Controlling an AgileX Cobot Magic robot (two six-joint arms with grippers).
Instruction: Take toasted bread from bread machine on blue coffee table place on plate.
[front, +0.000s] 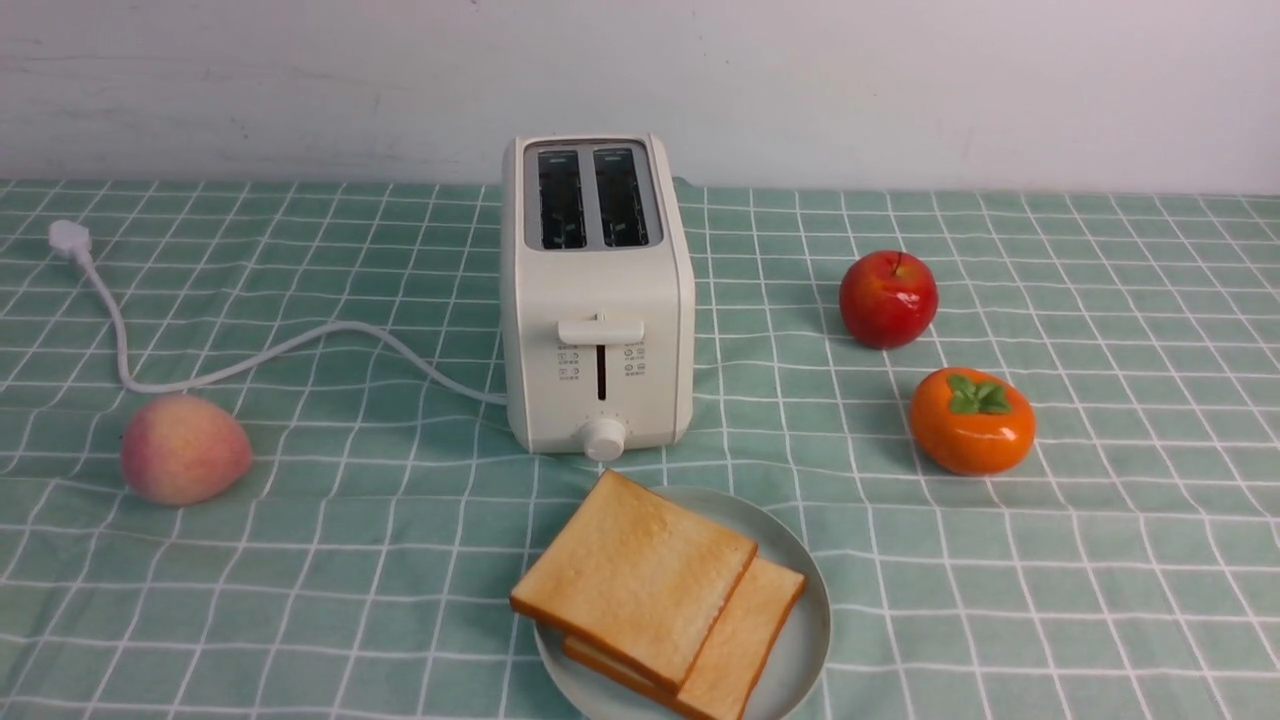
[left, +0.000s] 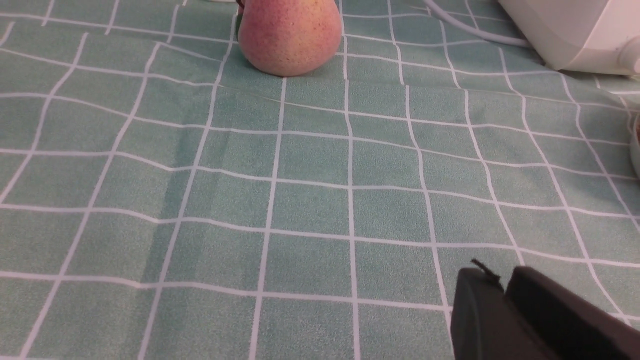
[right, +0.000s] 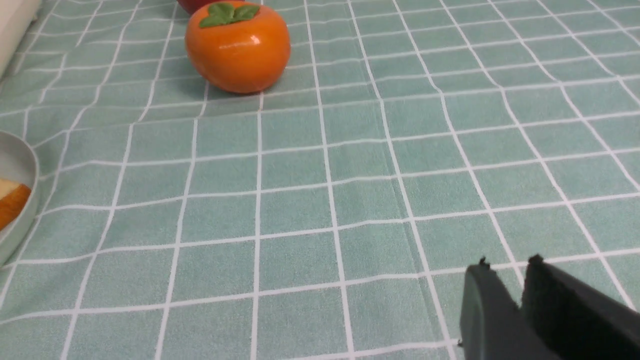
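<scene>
The front view looks forward and slightly down from the robot's side across the blue coffee table, taking in the bread machine at centre, the plate nearest, and the far wall. The left wrist view sits low and close over the cloth on the left, facing the peach, which the front view shares. The right wrist view sits equally low on the right, facing the persimmon, also shared.

Two slices of toast lie overlapping on a plate at the bottom centre. The toaster stands just behind, slots empty. A peach sits at left, an apple and persimmon at right on the worktop.
</scene>
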